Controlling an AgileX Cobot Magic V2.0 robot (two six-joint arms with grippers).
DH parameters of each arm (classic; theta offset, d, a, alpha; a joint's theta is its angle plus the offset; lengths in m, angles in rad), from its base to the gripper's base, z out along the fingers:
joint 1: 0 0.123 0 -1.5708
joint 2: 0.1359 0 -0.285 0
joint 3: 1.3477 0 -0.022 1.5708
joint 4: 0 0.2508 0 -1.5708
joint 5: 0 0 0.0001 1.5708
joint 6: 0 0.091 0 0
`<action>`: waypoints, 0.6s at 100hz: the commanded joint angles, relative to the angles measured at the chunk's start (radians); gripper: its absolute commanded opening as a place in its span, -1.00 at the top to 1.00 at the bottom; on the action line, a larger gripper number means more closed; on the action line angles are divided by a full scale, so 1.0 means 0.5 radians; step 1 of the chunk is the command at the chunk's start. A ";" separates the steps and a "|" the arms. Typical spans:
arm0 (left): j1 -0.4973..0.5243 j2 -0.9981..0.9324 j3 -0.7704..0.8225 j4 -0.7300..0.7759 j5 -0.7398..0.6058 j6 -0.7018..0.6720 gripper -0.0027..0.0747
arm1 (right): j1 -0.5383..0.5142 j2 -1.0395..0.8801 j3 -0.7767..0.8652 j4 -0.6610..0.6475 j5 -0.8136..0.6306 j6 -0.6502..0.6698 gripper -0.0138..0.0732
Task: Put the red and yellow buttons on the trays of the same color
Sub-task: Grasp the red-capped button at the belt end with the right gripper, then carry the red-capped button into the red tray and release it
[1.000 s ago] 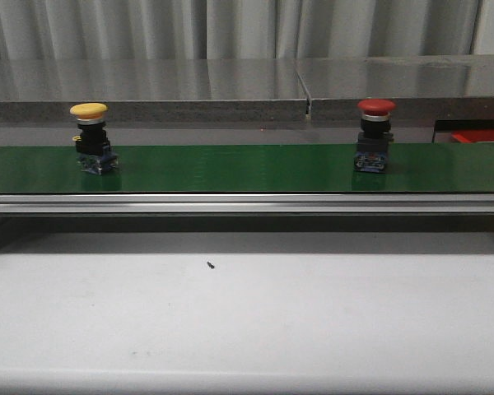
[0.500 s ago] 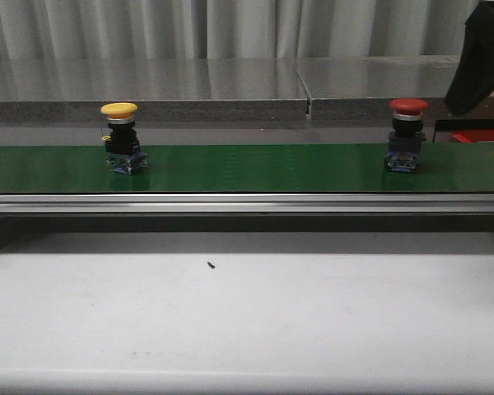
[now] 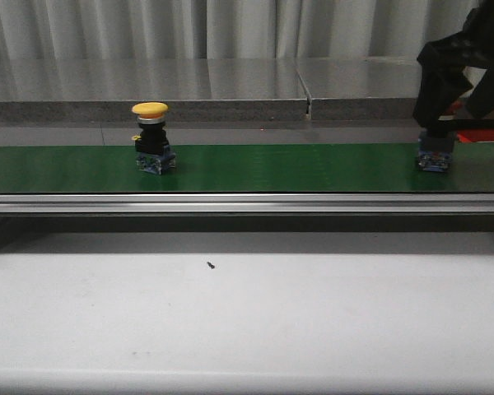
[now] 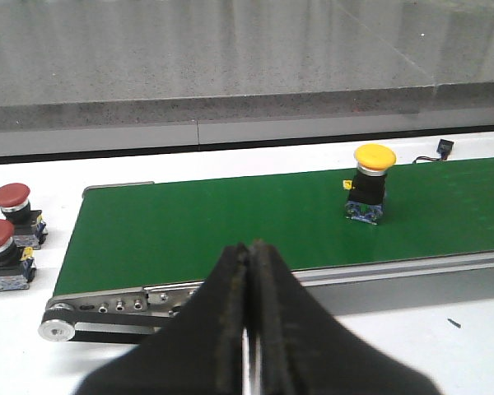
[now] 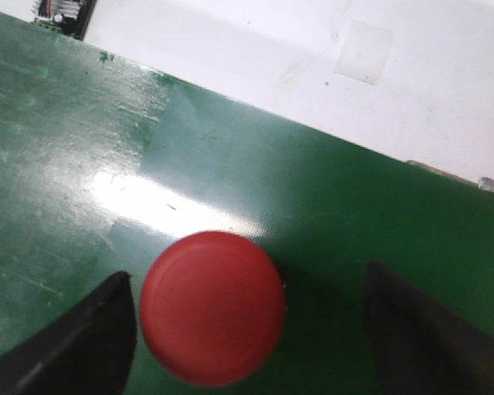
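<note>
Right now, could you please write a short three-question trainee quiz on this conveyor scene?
1. True or false: the right gripper is shut on the red mushroom-head push button.
2. Multiple choice: the yellow mushroom-head push button stands on A) the green conveyor belt, B) the white table.
3. Fill in: the left gripper is ____.

Key: 1 false, its fingers are apart either side of the cap. 2 A. 3 shut.

Yellow button [image 3: 151, 138] and red button [image 5: 212, 307] upright on belt
</note>
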 commanded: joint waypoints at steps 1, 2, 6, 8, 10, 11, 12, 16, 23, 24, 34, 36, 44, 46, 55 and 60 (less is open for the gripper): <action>-0.018 0.003 -0.052 -0.041 -0.134 -0.007 0.98 | -0.002 -0.030 -0.106 -0.009 -0.084 -0.017 -0.36; -0.018 0.003 -0.052 -0.041 -0.134 -0.007 0.98 | -0.002 -0.025 -0.109 -0.009 -0.084 -0.017 -0.34; -0.018 0.003 -0.052 -0.041 -0.134 -0.007 0.98 | -0.002 -0.008 -0.126 -0.009 -0.077 -0.017 -0.22; -0.018 0.003 -0.052 -0.041 -0.134 -0.007 0.98 | -0.002 -0.004 -0.131 -0.009 -0.078 -0.017 -0.15; -0.018 0.003 -0.052 -0.041 -0.134 -0.007 0.98 | -0.002 -0.004 -0.134 -0.009 -0.075 -0.017 -0.09; -0.018 0.003 -0.052 -0.041 -0.134 -0.007 0.98 | -0.002 -0.004 -0.138 -0.009 -0.072 -0.017 -0.07; -0.018 0.003 -0.052 -0.041 -0.134 -0.007 0.98 | -0.002 -0.004 -0.138 -0.009 -0.066 -0.017 -0.05; -0.018 0.003 -0.052 -0.041 -0.134 -0.007 0.98 | -0.002 -0.004 -0.153 -0.009 -0.046 -0.017 0.07; -0.018 0.003 -0.052 -0.041 -0.134 -0.007 0.98 | -0.013 -0.008 -0.195 -0.009 0.008 -0.002 0.24; -0.018 0.003 -0.052 -0.041 -0.134 -0.007 0.98 | -0.019 -0.008 -0.201 -0.009 0.021 0.003 0.27; -0.018 0.003 -0.052 -0.041 -0.134 -0.007 0.98 | -0.082 -0.008 -0.318 -0.009 0.094 0.082 0.36; -0.018 0.003 -0.052 -0.041 -0.134 -0.007 0.98 | -0.094 -0.008 -0.344 -0.009 0.100 0.086 0.36; -0.018 0.003 -0.052 -0.041 -0.134 -0.007 0.98 | -0.176 0.004 -0.446 -0.009 0.106 0.093 0.36; -0.018 0.003 -0.052 -0.041 -0.134 -0.007 0.98 | -0.201 0.014 -0.478 -0.009 0.106 0.093 0.36; -0.018 0.003 -0.052 -0.041 -0.134 -0.007 0.98 | -0.319 0.092 -0.650 -0.009 0.109 0.114 0.36; -0.018 0.003 -0.052 -0.041 -0.134 -0.007 0.98 | -0.380 0.160 -0.752 -0.009 0.118 0.140 0.36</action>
